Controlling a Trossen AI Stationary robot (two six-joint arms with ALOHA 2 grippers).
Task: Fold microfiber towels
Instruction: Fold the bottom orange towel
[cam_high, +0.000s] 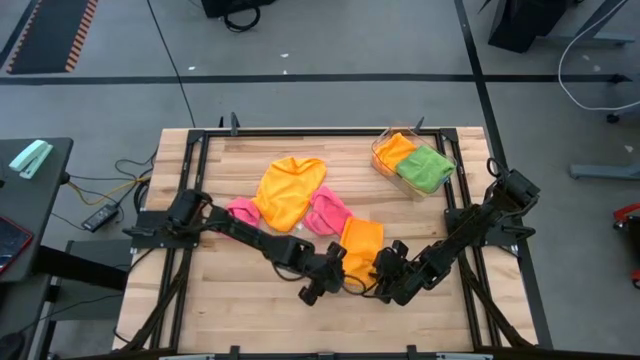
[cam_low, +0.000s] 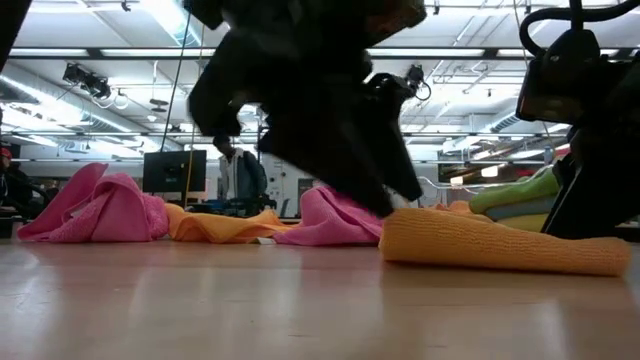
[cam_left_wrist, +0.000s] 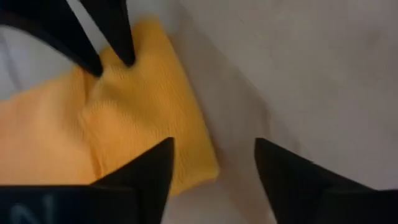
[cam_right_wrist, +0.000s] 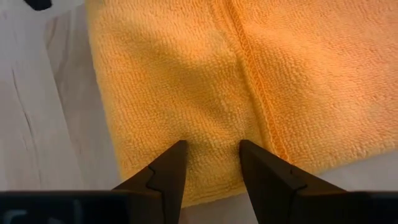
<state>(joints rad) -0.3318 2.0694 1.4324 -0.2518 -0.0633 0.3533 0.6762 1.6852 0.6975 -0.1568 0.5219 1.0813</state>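
The folded orange towel (cam_high: 361, 243) lies on the desk (cam_high: 220, 290) between both grippers. The left gripper (cam_high: 322, 285) stands wide beside its corner; the right gripper (cam_high: 385, 272), narrowly parted, presses its edge. Pink towels (cam_high: 327, 212) lie behind.

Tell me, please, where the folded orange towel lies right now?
In the high view, the folded orange towel lies about midway between the table's front and back edges, right of centre, between both claws and beside a pink towel.

Hidden or cut off

Left gripper (cam_low: 330, 110) blurs dark, hiding towels behind; orange towel (cam_right_wrist: 249, 81) past the jaws runs off-frame.
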